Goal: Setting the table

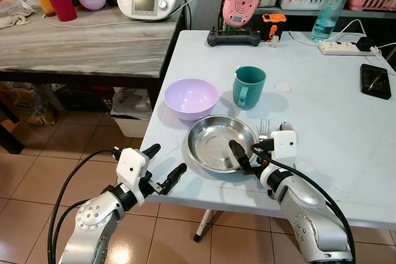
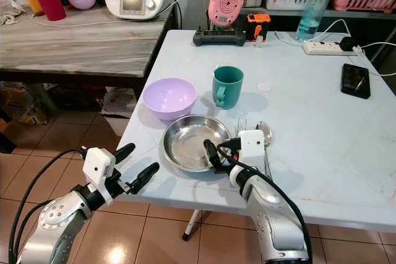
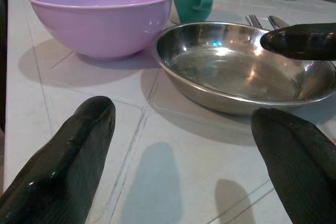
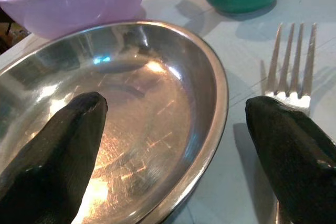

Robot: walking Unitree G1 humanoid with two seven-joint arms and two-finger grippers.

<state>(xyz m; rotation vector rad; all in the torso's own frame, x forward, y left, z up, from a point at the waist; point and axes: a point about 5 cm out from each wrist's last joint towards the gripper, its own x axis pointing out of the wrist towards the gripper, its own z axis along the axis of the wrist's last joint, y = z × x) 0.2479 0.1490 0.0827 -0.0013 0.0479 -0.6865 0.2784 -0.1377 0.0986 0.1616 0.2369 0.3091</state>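
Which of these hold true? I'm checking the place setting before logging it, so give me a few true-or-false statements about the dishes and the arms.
1. The round steel plate is empty. True.
2. The teal plastic mug lies on its side. False: it stands upright.
3. The right gripper straddles the plate's rim with open jaws. True.
4. The metal fork rests inside the lilac plastic bowl. False: it lies on the table beside the plate.
5. The left gripper holds the bowl. False: it is open, holding nothing.

A pink speaker point(image 1: 241, 4), power strip point(image 1: 340, 47) and black phone point(image 1: 375, 81) (face up) sit at the table's far side
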